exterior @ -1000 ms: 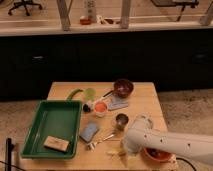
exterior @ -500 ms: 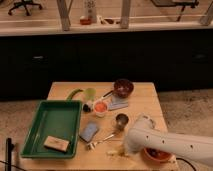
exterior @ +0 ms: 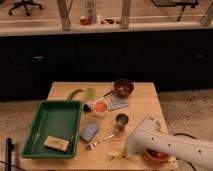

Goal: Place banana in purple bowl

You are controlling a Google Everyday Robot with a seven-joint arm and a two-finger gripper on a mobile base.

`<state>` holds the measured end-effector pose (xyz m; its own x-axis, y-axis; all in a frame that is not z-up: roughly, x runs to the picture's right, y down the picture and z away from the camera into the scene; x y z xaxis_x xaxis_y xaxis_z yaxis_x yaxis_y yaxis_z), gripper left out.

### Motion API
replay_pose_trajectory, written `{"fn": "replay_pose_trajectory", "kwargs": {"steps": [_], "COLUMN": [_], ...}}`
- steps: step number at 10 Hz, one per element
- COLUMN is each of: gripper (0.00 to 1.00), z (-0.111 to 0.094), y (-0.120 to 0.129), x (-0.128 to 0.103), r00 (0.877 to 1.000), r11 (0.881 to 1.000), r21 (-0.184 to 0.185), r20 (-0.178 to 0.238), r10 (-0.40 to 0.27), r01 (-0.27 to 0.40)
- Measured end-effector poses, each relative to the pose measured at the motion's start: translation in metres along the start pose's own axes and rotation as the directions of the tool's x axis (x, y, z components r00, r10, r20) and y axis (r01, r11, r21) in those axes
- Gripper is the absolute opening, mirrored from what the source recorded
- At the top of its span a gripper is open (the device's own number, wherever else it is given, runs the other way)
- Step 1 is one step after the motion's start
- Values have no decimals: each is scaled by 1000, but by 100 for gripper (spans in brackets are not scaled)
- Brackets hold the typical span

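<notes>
The claw (exterior: 128, 150) hangs low over the table's (exterior: 147, 102) front edge, grip state impossible to tell. The banana (exterior: 115, 155) lies just beside it. Pickup stage, apparently: next comes the lift, then a carry to the purple bowl (exterior: 123, 88) well beyond.

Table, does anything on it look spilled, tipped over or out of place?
Nothing stands out. The purple bowl sits upright at the back, the banana lies flat by the front edge, and the tool is low beside it.
</notes>
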<state>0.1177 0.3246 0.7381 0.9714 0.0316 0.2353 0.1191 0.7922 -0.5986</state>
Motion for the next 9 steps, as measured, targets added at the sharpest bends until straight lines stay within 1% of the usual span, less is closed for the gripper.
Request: {"fn": "replay_pose_trajectory", "kwargs": {"steps": [3, 4, 6, 9], "gripper": [0, 0, 0, 0], "z": [-12, -19, -35, -49], "y": [-4, -7, -13, -24], "x": [-6, -9, -11, -11], "r00": [1000, 999, 999, 999], "r11": [1000, 999, 997, 996], "r21": [26, 36, 61, 82], "r20": [24, 27, 29, 25], "r10": [-17, -27, -38, -48], "r01": [16, 26, 37, 46]}}
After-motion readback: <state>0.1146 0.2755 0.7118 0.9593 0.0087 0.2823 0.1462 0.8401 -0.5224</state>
